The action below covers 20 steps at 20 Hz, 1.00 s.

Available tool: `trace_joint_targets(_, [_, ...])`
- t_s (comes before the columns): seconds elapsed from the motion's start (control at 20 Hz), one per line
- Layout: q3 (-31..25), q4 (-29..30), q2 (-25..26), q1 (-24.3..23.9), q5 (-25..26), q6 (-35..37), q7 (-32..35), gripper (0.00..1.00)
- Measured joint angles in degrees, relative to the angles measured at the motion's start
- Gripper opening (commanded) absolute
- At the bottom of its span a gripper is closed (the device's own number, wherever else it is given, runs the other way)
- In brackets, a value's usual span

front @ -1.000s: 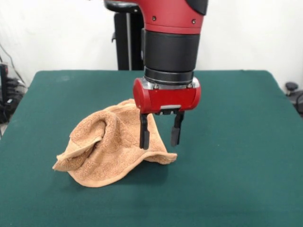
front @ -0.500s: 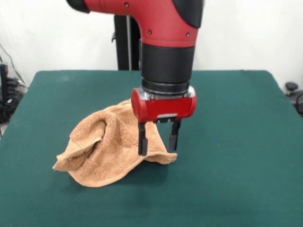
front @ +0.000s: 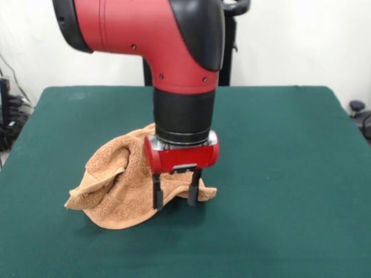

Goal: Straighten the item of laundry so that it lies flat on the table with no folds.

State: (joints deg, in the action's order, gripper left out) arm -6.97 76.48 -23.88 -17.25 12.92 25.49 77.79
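Since the earlier frame, gripper [front: 175, 194] has dropped and shifted left, fingers spread astride the towel's [front: 119, 185] near-right edge. Towel judged soft, light, limp; that thin edge suits pinching.

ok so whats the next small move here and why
Probably lower the open gripper further before closing it. Its fingers are open but still above the cloth, straddling the front edge of the towel, which lies crumpled in a heap on the table. Pinching that edge would likely let the arm pull it outward to open the folds.
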Motion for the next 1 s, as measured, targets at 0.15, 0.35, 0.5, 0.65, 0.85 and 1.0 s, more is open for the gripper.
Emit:
trace_joint_targets(0.15, [0.00,-0.44,1.12,-0.32,1.09,0.00,0.00,1.00])
trace_joint_targets(0.35, [-0.02,-0.61,2.01,-0.35,2.06,-0.01,0.00,1.00])
trace_joint_targets(0.5, [-0.02,-0.61,2.30,-0.35,2.27,-0.01,0.00,1.00])
trace_joint_targets(0.65, [-0.01,-0.61,2.22,-0.34,2.27,-0.01,0.00,1.00])
trace_joint_targets(0.85, [-0.02,-0.61,2.16,-0.19,2.28,-0.01,0.00,1.00])
trace_joint_targets(1.0, [-0.01,-0.61,2.16,-0.19,2.28,-0.01,0.00,1.00])
